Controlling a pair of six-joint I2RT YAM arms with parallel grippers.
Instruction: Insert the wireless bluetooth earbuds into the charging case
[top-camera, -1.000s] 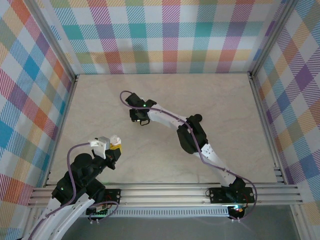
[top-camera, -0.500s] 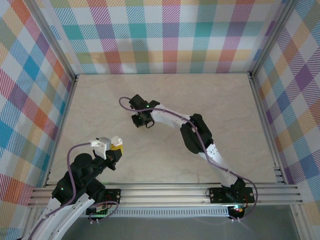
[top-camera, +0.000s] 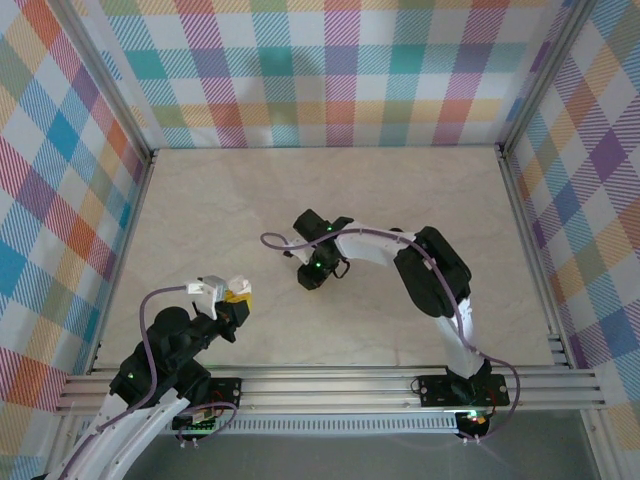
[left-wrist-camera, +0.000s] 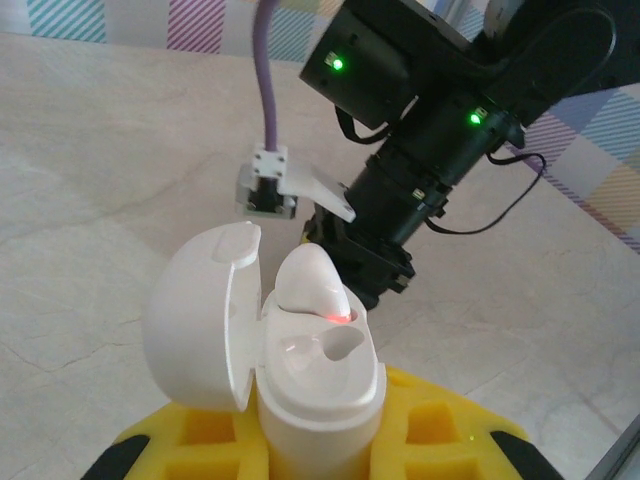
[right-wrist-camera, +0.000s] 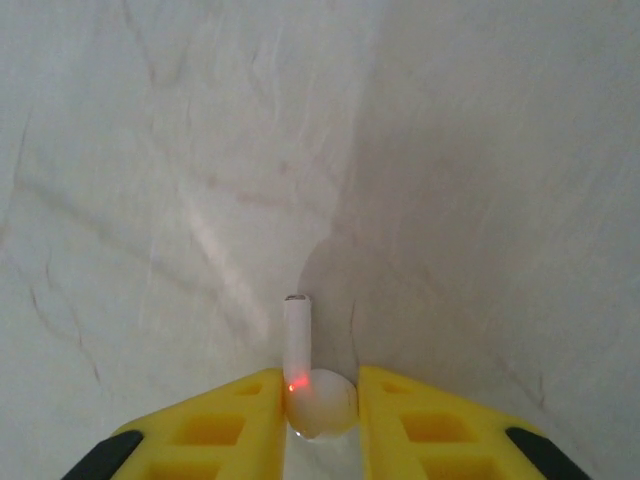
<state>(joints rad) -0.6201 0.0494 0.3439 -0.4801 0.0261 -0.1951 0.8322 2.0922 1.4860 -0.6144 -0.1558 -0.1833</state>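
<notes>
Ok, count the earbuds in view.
2. One white earbud sits in the open case the left hand holds; another white earbud is pinched in the right hand. Others may be hidden.

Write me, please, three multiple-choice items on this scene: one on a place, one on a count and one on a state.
1. Where is the white earbud that the right wrist view shows?
A. Between the jaws of the right gripper
B. Lying flat on the table
C. Against the back wall

2. How many earbuds sit in the charging case?
A. None
B. One
C. Two

3. How is the case's lid?
A. Shut
B. Open, swung to one side
C. Off, lying on the table

Answers:
1 A: it is pinched between the yellow jaws, with its stem pointing outward.
2 B: one seated earbud stands beside an empty socket.
3 B: the lid stands hinged open beside the case body.
</notes>
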